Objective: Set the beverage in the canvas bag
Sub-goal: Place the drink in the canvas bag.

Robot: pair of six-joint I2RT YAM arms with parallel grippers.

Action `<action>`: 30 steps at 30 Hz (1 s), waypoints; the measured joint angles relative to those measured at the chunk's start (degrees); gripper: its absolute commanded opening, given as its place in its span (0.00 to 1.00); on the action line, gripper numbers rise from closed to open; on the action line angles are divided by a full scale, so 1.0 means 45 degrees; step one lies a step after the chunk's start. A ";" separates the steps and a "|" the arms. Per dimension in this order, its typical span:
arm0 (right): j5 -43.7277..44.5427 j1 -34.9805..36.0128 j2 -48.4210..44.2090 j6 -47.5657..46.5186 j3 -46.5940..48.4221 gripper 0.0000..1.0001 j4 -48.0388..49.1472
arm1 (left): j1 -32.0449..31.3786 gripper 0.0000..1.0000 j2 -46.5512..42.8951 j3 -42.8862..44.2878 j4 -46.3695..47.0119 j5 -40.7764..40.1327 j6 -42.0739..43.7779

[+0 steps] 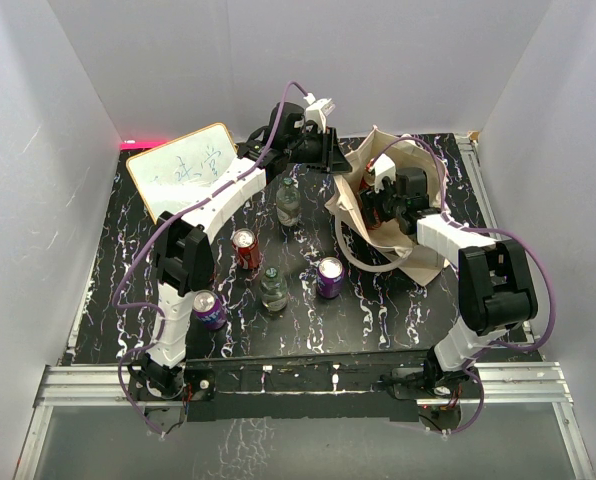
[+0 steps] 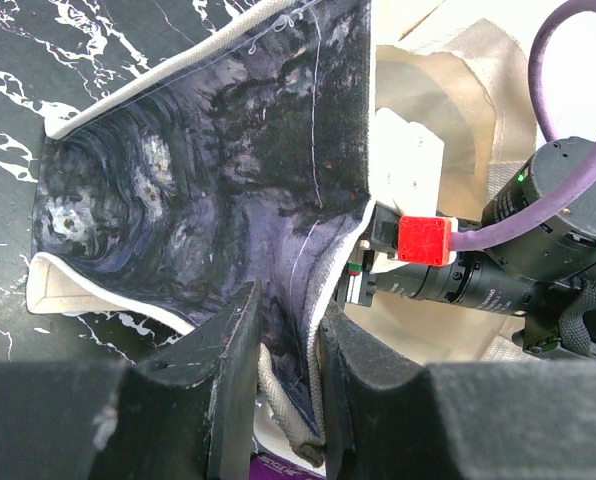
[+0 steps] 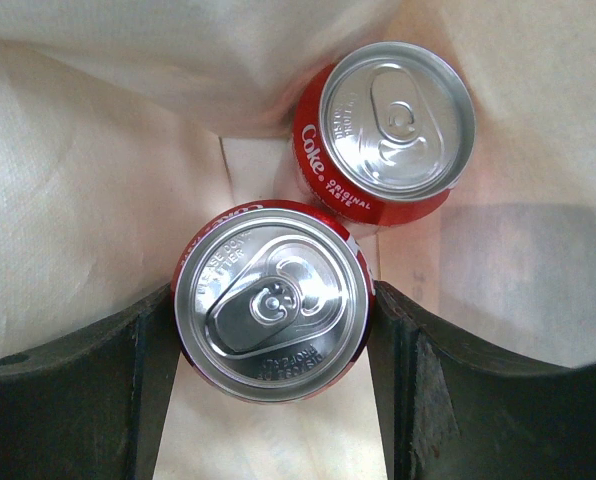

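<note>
At the upper right of the overhead view, the canvas bag (image 1: 418, 268) gapes open, the left jaws clenched on its rim. Inside, one cola can (image 3: 398, 120) already rests on the bottom. The right jaws grasp a second can (image 3: 271, 300), centred between them and not yet released. A purple can (image 1: 330, 277) waits on the tabletop (image 1: 378, 320).

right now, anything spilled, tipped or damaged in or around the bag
Nothing stands out. The canvas bag looks creased, with the left gripper pinching its rim open. Inside, the Coke can in the right gripper and the second Coke can are upright, undented, no spill.
</note>
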 measured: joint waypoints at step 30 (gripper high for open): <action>-0.0685 -0.0282 0.0282 0.0010 0.0670 0.82 -0.1185 | 0.0000 0.00 0.0068 0.0121 0.0044 -0.0053 0.0024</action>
